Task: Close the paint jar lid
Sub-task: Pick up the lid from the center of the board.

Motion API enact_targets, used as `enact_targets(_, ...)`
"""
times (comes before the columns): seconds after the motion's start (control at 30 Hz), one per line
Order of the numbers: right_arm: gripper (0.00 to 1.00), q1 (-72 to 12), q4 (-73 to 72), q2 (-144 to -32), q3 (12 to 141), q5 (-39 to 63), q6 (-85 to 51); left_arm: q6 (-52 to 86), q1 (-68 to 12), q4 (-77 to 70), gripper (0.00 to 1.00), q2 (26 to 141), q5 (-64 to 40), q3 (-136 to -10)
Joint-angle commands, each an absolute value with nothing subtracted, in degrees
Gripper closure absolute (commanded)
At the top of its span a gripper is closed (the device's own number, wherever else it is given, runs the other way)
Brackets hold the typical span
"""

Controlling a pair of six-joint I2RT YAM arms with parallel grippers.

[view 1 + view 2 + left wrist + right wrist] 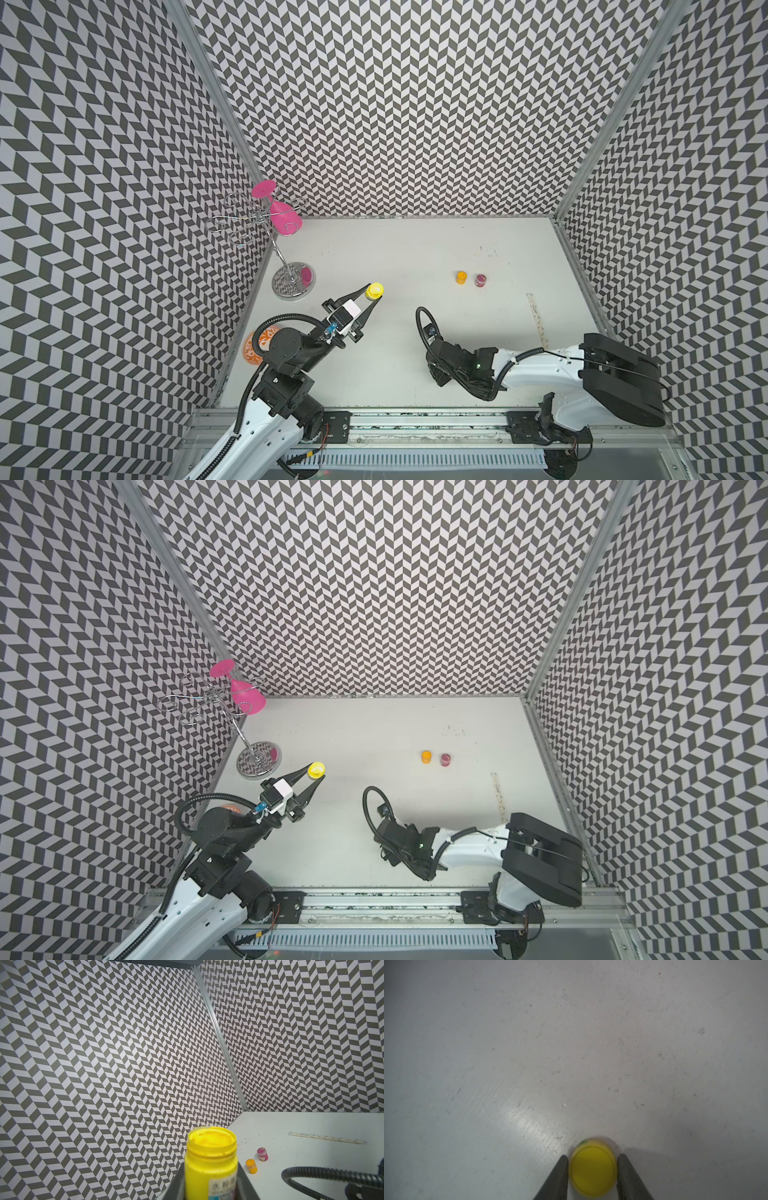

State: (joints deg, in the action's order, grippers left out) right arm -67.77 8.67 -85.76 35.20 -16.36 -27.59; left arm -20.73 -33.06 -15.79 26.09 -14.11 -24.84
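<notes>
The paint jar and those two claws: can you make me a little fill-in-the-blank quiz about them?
The left claw grips a paint jar full of ____ paint.
Its lid is not on the jar but on the table, with a finger of the right claw on each ____.
Elsewhere on the table stand ____ small jars: an orange one and a pink one.
Missing words: yellow; side; two.

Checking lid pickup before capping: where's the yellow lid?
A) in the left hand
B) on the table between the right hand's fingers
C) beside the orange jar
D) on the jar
B: the yellow lid lies on the table between the fingers of the right hand; the yellow jar is uncapped.
</notes>
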Motion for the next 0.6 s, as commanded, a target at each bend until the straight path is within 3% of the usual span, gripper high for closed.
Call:
enact_targets(0.0, 0.63, -68.1, 6.4, -85.5, 36.0, -17.1, -28.1, -21.0, -32.8, -16.3, 0.7, 25.8, -13.5, -24.3)
enact_targets(0.17, 0.61, -68.1, 6.6, -84.7, 36.0, -17.6, -28.1, -20.9, -32.8, -16.2, 0.7, 25.8, -13.7, -24.3)
enact_targets(0.57, 0.72, -68.1, 8.4, -80.6, 35.5, -19.6, -29.2, -20.8, -32.8, -16.3, 0.7, 26.2, -13.9, -24.3)
